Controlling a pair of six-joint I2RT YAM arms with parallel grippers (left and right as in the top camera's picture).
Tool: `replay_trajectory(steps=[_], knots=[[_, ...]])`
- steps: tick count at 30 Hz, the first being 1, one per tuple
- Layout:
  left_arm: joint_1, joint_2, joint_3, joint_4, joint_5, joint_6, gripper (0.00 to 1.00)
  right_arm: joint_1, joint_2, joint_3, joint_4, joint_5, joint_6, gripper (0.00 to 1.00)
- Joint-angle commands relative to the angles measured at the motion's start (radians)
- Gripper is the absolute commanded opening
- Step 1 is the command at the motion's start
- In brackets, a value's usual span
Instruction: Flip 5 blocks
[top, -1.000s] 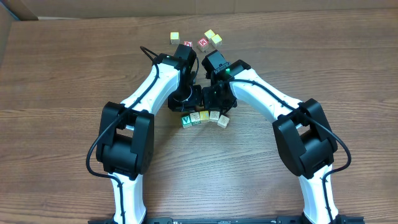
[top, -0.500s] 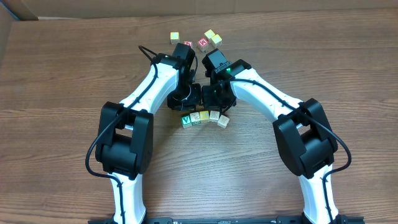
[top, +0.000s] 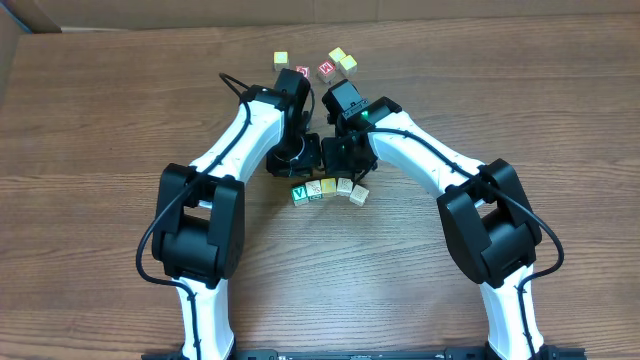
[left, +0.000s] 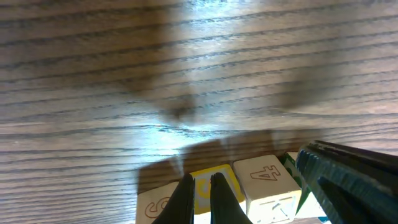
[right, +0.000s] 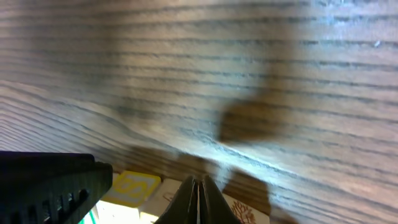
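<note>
Several lettered blocks lie in a short row (top: 329, 188) on the wooden table, a green V block (top: 299, 195) at its left end. My left gripper (top: 303, 166) hovers just behind the row, shut and empty. Its fingertips (left: 203, 198) sit in front of a yellow block (left: 219, 180), between a white block (left: 154, 204) and a "4" block (left: 264, 177). My right gripper (top: 345, 162) is close beside it, shut on nothing. Its tips (right: 199, 200) are over a white block (right: 169, 198), near a yellow block (right: 134, 186) and a tree-print block (right: 247, 213).
More blocks lie at the far side: a yellow one (top: 281, 60), two red ones (top: 326, 70) and two yellow ones (top: 344, 60). Each arm's gripper body crowds the other's view: the right one (left: 351, 180), the left one (right: 50, 186).
Both wrists have edged slightly toward the far side of the table. The row of blocks has not moved.
</note>
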Motion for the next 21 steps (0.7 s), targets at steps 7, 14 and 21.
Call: replay_trajectory(steps=[7, 14, 21], knots=[[-0.02, 0.009, -0.006, 0.006, -0.058, -0.058, 0.04, 0.05, -0.047, 0.026, -0.004, -0.039, 0.001, 0.05], [-0.019, 0.009, -0.006, 0.016, -0.058, -0.062, 0.04, 0.052, -0.047, 0.026, -0.041, -0.039, 0.001, 0.04], [-0.019, 0.009, -0.006, 0.026, -0.057, -0.061, 0.04, 0.052, -0.047, 0.019, -0.042, -0.039, 0.001, 0.04]])
